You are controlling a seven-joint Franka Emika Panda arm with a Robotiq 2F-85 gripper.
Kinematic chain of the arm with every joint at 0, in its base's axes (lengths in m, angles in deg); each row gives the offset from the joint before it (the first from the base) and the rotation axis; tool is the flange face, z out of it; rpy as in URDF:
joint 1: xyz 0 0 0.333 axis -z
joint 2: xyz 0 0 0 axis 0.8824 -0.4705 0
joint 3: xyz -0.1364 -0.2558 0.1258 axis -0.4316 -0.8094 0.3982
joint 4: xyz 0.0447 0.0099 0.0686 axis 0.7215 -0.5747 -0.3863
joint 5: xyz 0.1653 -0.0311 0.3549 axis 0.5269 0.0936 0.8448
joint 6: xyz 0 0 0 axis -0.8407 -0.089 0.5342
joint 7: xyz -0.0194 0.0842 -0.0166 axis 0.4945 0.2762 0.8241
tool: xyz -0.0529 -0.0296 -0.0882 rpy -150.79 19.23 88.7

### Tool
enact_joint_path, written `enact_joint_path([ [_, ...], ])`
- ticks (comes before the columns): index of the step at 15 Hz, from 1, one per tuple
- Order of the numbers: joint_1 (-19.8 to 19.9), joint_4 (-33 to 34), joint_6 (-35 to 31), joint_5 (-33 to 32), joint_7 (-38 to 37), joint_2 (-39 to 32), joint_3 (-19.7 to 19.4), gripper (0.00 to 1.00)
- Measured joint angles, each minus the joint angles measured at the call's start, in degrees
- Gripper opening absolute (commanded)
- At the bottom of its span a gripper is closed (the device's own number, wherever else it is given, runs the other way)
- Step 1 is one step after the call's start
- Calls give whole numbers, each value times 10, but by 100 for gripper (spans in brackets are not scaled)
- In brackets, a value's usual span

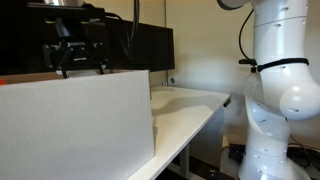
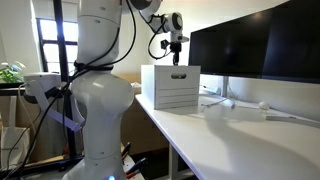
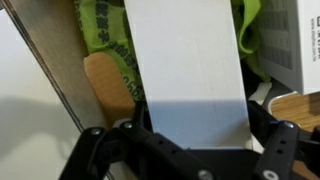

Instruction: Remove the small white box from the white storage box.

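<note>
In the wrist view the small white box point(image 3: 190, 60) fills the middle of the picture, and its near end sits between the two black fingers of my gripper point(image 3: 190, 140), which is open. Below it is the inside of the white storage box, whose brownish wall point(image 3: 55, 70) runs along the left. In both exterior views the gripper point(image 1: 80, 55) point(image 2: 177, 56) hangs just above the open top of the white storage box point(image 1: 75, 125) point(image 2: 172, 88). The small box cannot be made out in either exterior view.
Inside the storage box lie a green patterned item point(image 3: 105, 35), a tan wooden piece point(image 3: 108, 85) and a printed white carton point(image 3: 295, 45). Dark monitors point(image 2: 260, 50) point(image 1: 140, 45) stand on the white table point(image 2: 230, 135) behind the storage box. The robot's base point(image 1: 280, 100) is beside the table.
</note>
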Motion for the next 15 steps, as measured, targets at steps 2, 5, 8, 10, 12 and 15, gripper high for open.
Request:
enact_joint_path([
  [2,0,0,0,0,7,-3,0,75],
  [5,0,0,0,1,23,-7,0,62],
  [8,0,0,0,1,35,-7,1,62],
  [10,0,0,0,1,40,-7,1,62],
  [12,-1,1,0,1,43,-7,2,62],
  [15,-1,1,0,0,49,-7,3,62],
])
